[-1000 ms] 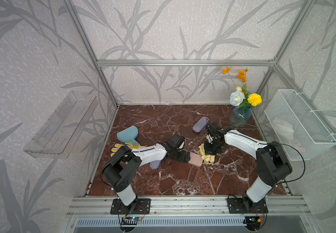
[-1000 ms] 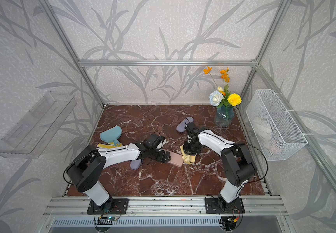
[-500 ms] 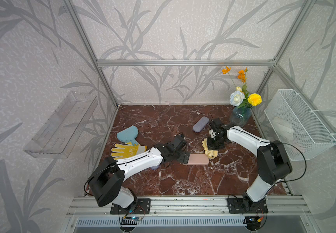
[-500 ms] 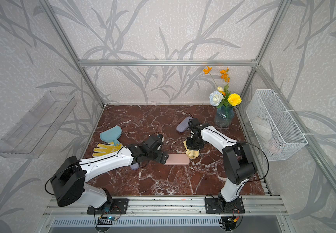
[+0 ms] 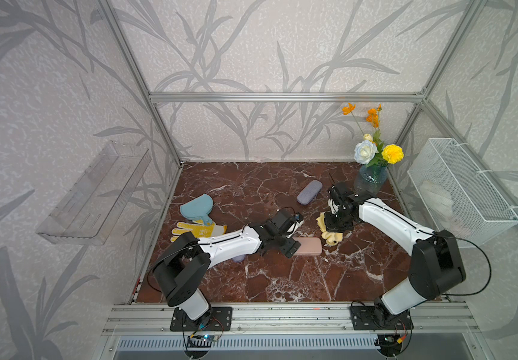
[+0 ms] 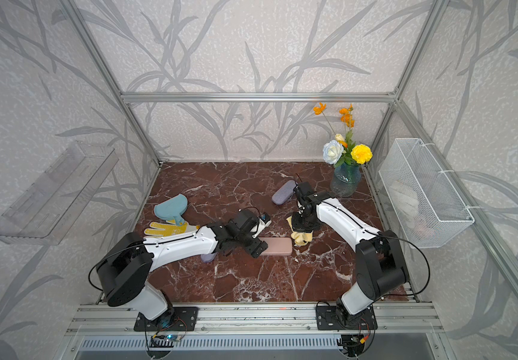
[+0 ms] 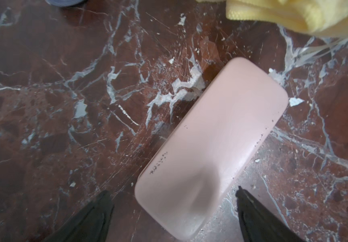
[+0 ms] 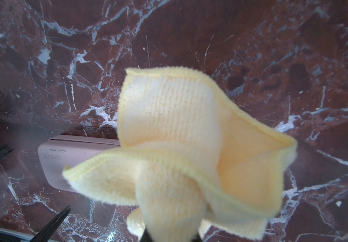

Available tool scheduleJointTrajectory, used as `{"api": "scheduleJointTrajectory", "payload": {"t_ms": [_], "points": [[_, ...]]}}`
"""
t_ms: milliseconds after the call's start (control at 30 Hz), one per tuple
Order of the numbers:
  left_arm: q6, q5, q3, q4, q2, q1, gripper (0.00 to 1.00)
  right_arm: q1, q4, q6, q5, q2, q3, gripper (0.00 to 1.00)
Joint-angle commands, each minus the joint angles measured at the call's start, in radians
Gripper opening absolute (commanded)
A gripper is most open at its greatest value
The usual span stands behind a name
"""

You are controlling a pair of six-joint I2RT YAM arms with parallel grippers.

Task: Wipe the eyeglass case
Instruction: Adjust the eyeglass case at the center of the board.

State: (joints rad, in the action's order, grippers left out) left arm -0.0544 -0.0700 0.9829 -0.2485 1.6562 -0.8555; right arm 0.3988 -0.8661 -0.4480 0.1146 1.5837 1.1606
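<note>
The pink eyeglass case (image 5: 309,246) (image 6: 278,246) lies flat on the marble floor, crosswise. My left gripper (image 5: 290,242) (image 6: 258,243) is open at its left end. In the left wrist view the case (image 7: 210,136) reaches in between the two black fingertips (image 7: 104,201), with a gap on each side, so my left gripper (image 7: 173,190) touches nothing. My right gripper (image 5: 334,229) (image 6: 302,229) is shut on a yellow cloth (image 5: 331,235) (image 8: 190,136) that hangs just behind the case's right end. The bunched cloth hides the right gripper's (image 8: 169,237) fingers and blocks the right wrist view of part of the case (image 8: 74,159).
A grey-purple case (image 5: 309,192) lies further back. A blue scoop (image 5: 195,207) and a yellow glove (image 5: 198,230) are at the left, and a small purple thing (image 5: 238,258) is under my left arm. A vase of flowers (image 5: 370,184) stands back right. A wire basket (image 5: 457,193) hangs on the right wall.
The pink case has turned from slanted to lying crosswise. My right gripper has carried the cloth off it, back and to the right. The left jaws have narrowed a little.
</note>
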Motion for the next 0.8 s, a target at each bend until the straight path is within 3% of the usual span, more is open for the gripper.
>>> {"api": "scheduleJointTrajectory", "payload": {"t_ms": [0,300,567,667,767], "points": [[-0.128,-0.054,0.048,-0.019,0.048,0.009,0.95,-0.005,-0.02,-0.008,0.018,-0.007,-0.02,0.0],[-0.155,-0.072,0.033,-0.053,0.107,0.008,0.95,-0.005,-0.02,-0.004,0.019,-0.015,-0.01,0.0],[-0.107,-0.085,-0.087,0.08,0.015,0.005,1.0,-0.005,-0.017,-0.004,0.039,-0.006,-0.005,0.0],[-0.118,-0.076,-0.077,0.073,0.041,0.004,0.9,-0.005,-0.018,-0.012,0.044,-0.01,0.002,0.0],[-0.116,-0.063,-0.098,0.113,0.05,0.003,0.69,-0.004,-0.035,-0.014,0.032,-0.036,0.015,0.0]]}}
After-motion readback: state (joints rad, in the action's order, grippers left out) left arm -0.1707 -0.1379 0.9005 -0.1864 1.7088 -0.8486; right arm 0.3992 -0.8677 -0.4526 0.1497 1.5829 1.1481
